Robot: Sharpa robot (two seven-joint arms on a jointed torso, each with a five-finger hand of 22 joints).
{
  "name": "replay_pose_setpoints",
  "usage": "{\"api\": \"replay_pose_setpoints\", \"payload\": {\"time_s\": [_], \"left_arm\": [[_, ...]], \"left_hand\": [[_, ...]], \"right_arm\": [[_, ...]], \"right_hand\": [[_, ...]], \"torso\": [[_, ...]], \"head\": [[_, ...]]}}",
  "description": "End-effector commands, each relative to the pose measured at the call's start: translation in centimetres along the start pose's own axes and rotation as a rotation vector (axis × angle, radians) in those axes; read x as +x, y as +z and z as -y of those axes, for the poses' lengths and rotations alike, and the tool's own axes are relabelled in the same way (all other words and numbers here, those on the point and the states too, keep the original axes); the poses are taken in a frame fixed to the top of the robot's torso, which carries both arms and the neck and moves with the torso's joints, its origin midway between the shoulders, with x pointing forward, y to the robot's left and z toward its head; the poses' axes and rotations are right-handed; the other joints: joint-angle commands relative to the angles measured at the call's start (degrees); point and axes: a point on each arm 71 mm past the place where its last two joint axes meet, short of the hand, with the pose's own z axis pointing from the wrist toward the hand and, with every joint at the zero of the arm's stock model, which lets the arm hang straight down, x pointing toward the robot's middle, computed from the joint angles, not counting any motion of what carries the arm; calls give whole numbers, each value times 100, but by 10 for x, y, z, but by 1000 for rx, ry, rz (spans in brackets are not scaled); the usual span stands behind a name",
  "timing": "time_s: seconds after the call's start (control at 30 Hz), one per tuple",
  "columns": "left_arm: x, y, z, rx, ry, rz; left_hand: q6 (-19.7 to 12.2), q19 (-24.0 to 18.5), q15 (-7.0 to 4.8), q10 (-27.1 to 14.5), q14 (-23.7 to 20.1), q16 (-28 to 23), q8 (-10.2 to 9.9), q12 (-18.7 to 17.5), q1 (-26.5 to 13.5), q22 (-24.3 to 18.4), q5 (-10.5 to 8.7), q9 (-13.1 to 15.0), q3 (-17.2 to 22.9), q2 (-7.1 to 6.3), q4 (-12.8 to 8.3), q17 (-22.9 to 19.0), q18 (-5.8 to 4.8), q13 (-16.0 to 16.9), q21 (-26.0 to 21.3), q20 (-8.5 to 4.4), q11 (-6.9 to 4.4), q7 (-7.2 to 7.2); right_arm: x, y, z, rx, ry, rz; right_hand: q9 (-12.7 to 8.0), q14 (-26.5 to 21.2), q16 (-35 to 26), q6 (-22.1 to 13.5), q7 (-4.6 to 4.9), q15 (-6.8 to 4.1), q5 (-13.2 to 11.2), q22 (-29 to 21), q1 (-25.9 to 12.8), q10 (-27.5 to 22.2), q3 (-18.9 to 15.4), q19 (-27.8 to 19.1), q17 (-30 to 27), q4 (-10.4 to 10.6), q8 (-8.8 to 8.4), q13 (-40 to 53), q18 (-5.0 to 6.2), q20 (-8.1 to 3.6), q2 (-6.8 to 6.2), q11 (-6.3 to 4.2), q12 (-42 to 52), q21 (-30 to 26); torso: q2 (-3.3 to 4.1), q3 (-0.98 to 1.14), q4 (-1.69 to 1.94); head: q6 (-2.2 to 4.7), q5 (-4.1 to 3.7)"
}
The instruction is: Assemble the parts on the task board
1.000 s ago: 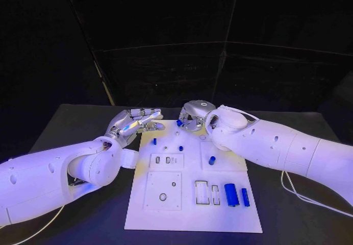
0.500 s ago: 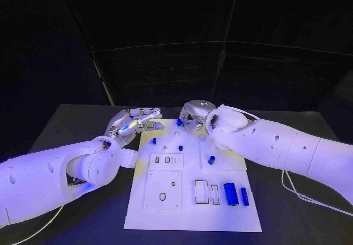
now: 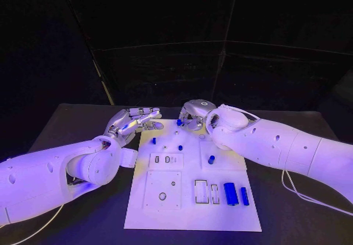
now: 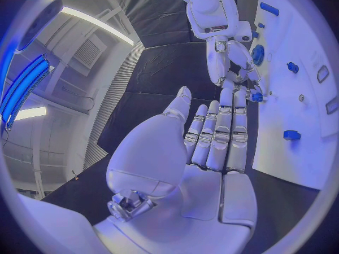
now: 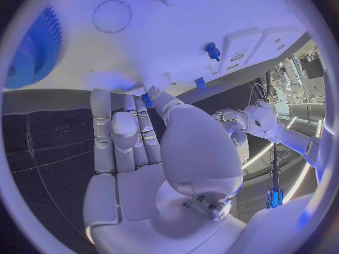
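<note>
Now at the same height as before: left robot hand point(image 3: 136, 121)

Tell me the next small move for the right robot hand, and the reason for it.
Probably lower the right robot hand a little toward the task board to seat its part. It pinches a small blue part at its fingertips, just above the board's far end. The left robot hand hovers open at the board's far left corner, holding nothing.
</note>
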Motion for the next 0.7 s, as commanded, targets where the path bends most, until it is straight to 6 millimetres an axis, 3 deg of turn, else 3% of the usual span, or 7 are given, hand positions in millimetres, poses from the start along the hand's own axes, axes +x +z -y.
{"api": "replay_pose_setpoints", "payload": {"time_s": [0.03, 0.7], "left_arm": [[1, 0, 2, 16, 2, -11], [1, 1, 2, 14, 3, -10]], "left_hand": [[-20, 53, 3, -8, 45, -19, -21, -19, 38, -7, -9, -5, -3, 31, -24, 7, 74, -3, -29, 6, 42, 90], [-21, 55, 3, -9, 46, -28, -27, -26, 37, -11, -9, -5, 4, 32, -40, 10, 74, -3, -32, 6, 43, 91]], "right_arm": [[-2, 0, -2, -14, 0, 7], [-2, -1, 0, -6, 1, 11]], "right_hand": [[-10, -14, -22, -19, 33, 28, -26, -18, 12, -28, 15, -33, -17, 14, -39, -5, 5, -1, -60, 4, -28, -44], [-23, -25, -40, -71, 49, 39, -49, -43, -9, -52, 3, -55, -42, 21, -70, -2, 9, 9, -99, 16, -49, -57]], "torso": [[0, -1, 2], [1, 0, 4]], "head": [[-3, 0], [-6, -14]]}}
